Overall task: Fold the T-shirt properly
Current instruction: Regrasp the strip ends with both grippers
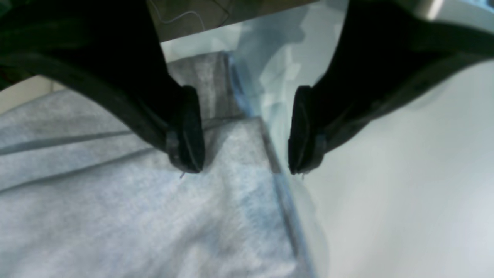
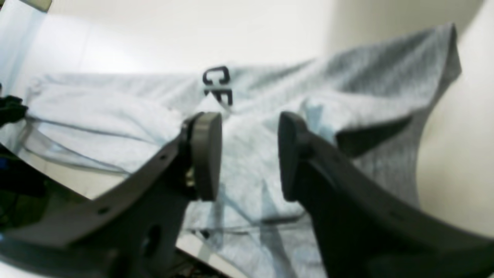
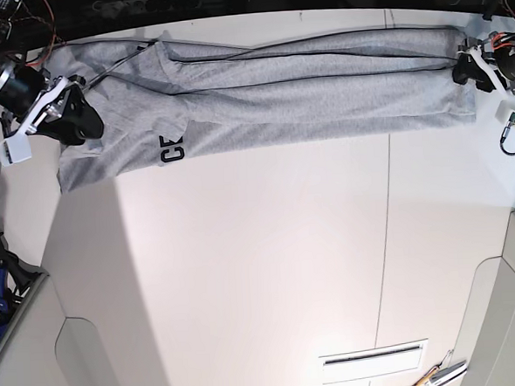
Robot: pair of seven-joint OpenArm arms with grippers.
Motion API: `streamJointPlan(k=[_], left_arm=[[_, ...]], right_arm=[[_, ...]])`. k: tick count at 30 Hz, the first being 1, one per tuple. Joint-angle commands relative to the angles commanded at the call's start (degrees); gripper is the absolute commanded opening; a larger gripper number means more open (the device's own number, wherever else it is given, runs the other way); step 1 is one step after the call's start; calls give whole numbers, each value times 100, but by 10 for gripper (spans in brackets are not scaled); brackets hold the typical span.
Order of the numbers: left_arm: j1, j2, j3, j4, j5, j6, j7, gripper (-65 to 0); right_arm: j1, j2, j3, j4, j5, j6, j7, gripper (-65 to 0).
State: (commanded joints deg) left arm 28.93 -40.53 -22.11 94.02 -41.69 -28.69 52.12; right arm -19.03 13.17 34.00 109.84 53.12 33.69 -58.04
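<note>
T-shirt (image 3: 269, 92) stretched between both parted, empty grippers: left gripper (image 1: 245, 154) over one edge, right gripper (image 2: 249, 154) above the other.

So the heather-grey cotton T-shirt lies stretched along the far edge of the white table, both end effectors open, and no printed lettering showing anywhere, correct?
Not quite. Black block letters do show on the heather-grey cotton T-shirt, near the right end effector; the base and right wrist views show them. Otherwise correct: it lies along the white table's far edge, and the left end effector is open too.
</note>
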Motion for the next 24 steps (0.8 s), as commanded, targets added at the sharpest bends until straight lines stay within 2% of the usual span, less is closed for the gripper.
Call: streamJointPlan(k=[2,8,11,15,17,20,21,24], left_arm=[[0,92,0,-2,179,114,-90,-267],[-2,385,0,-15,402,111,-249,-267],[-7,535,0,-35,682,258,-306,-267],[-20,544,-232,-33,715,254,-181,-267],[-20,544,-568,-31,579,223,-17,-267],[-17,544,-1023,-33,-216,-127,177,-263],[-17,546,-1073,-33,-391,-203,214,-242],[-17,590,-1075,-39,-481,-201,212,-224]], right_arm=[[33,0,0,-2,4,-2,13,-408],[42,0,0,-2,-2,-2,37,-408],[44,0,0,-2,0,-2,37,-408],[39,0,0,-2,-17,-2,35,-408],[39,0,0,-2,-17,-2,35,-408],[42,0,0,-2,-17,-2,35,-408],[42,0,0,-2,-15,-2,37,-408],[39,0,0,-2,-15,-2,37,-408]])
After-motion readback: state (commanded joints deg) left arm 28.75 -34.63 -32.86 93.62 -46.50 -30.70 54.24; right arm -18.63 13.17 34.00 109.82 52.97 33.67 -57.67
